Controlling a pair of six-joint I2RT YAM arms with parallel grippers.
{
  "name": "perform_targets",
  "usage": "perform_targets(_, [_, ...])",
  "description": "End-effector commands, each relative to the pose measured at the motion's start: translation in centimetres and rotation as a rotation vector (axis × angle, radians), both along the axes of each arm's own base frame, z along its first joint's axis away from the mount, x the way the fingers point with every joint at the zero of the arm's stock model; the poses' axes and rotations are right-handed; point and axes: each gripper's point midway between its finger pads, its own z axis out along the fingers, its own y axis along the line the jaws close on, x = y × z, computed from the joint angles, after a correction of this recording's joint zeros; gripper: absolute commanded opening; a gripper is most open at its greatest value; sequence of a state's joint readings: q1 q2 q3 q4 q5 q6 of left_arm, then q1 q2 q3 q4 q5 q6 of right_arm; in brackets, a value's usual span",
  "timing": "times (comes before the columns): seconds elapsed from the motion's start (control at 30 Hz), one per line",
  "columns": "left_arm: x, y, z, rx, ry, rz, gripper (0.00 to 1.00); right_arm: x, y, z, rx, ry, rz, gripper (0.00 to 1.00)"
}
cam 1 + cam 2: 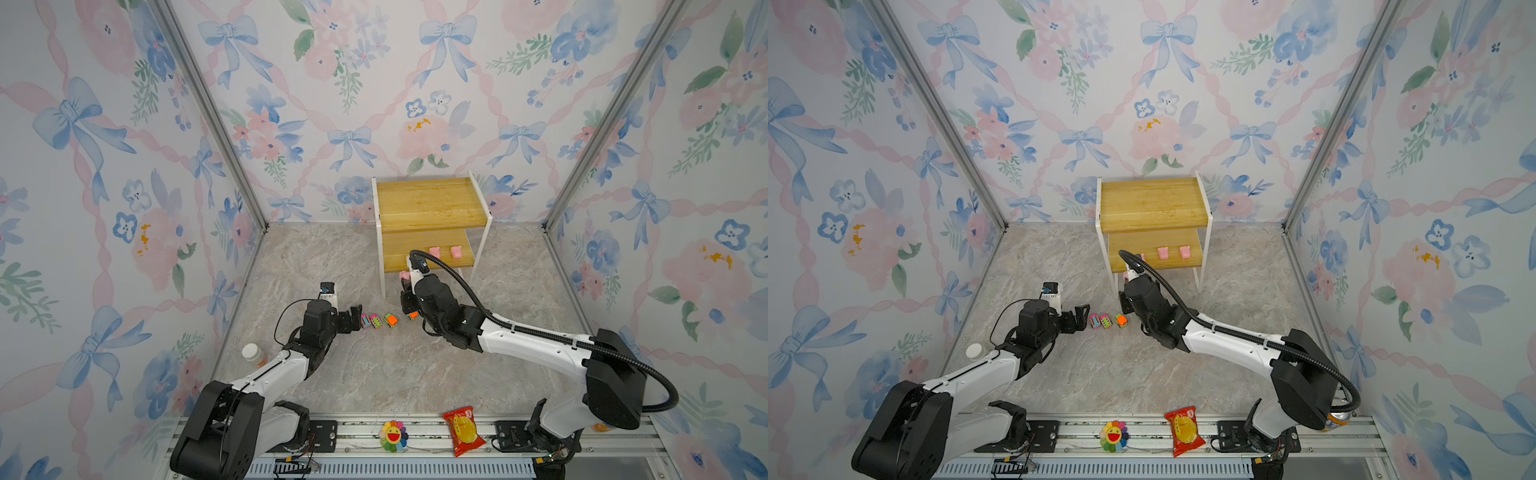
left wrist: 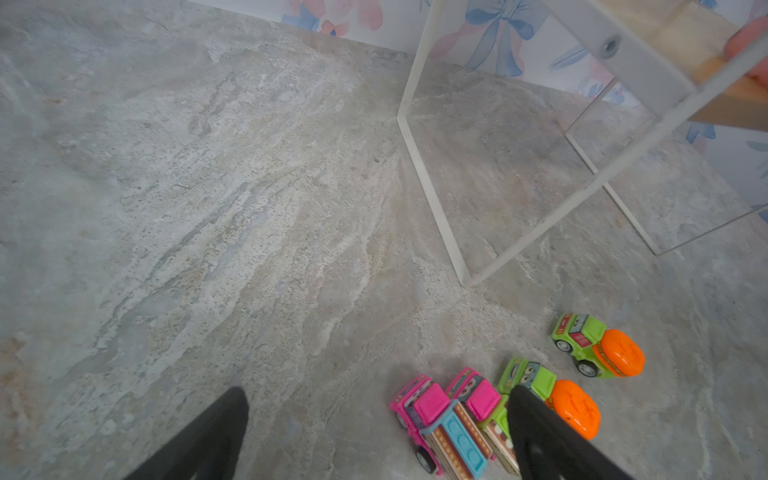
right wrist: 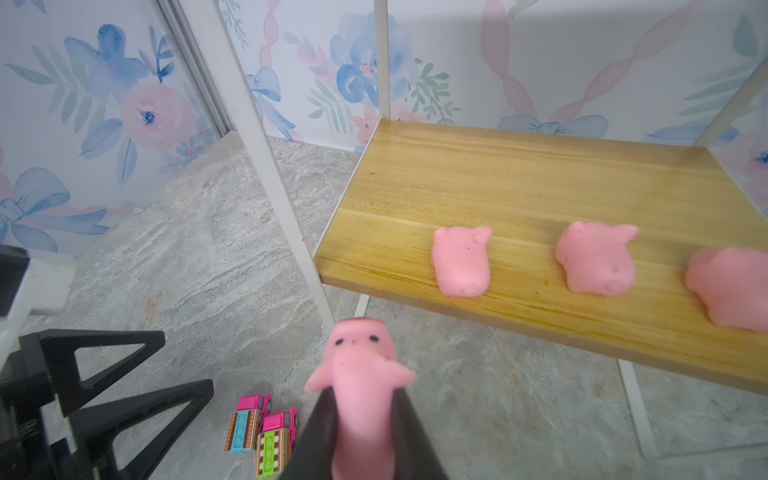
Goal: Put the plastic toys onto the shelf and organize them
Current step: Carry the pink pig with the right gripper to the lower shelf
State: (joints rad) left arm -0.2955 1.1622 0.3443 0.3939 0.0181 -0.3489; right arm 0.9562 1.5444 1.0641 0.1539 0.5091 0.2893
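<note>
Closest to the top cameras, a rainbow flower (image 1: 393, 435) and a red snack packet (image 1: 463, 431) lie on the metal rail (image 1: 424, 446) between your two arm bases.

Farther in, your right pincer (image 3: 363, 390) is clenched on a pink pig (image 3: 359, 353), squeezing its body so the head sticks out past the fingertips. You hold that pig above the table (image 1: 374, 374), just in front of the shelf (image 1: 428, 203). It is near the front left corner of the lower board (image 3: 498, 187) and not on it.

Three more pigs sit in a row along the front of that board, apart from one another: the nearest pig (image 3: 459, 262), the middle pig (image 3: 596, 257) and the farthest pig (image 3: 731, 286).

Your left pincer (image 2: 379, 390) is released, jaws wide, low over the table at the left end of a row of four cars. Going outward from it you see the pink-and-teal car (image 2: 440, 428) and the pink-and-green car (image 2: 484, 401). Next come a green car with an orange top (image 2: 575, 409) and a second green car (image 2: 598, 353), set a little apart toward your right arm. One finger (image 2: 540, 436) hides part of the pink-and-green car and its green neighbour in the left wrist view. You cannot tell whether it touches them.
</note>
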Motion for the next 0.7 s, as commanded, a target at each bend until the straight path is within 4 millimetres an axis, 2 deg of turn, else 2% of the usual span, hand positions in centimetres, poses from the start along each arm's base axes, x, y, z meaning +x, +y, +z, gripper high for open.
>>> perform_targets(0.0, [-0.4, -0.5, 0.7, -0.033, -0.009, -0.021, 0.98, 1.8, 0.1, 1.5, 0.059, -0.057, -0.069, 0.21])
perform_targets(0.17, [-0.5, -0.7, 0.6, -0.038, -0.003, -0.025, 0.98, 3.0, 1.3, 2.0, 0.08, -0.09, -0.076, 0.21])
perform_targets(0.37, [-0.4, -0.6, 0.3, -0.032, 0.003, -0.02, 0.98, 4.3, 2.6, 1.7, 0.079, -0.107, -0.07, 0.22])
perform_targets(0.67, [-0.3, -0.7, 0.2, -0.033, 0.01, -0.026, 0.98, 5.6, 2.9, 1.8, 0.084, -0.129, -0.069, 0.22])
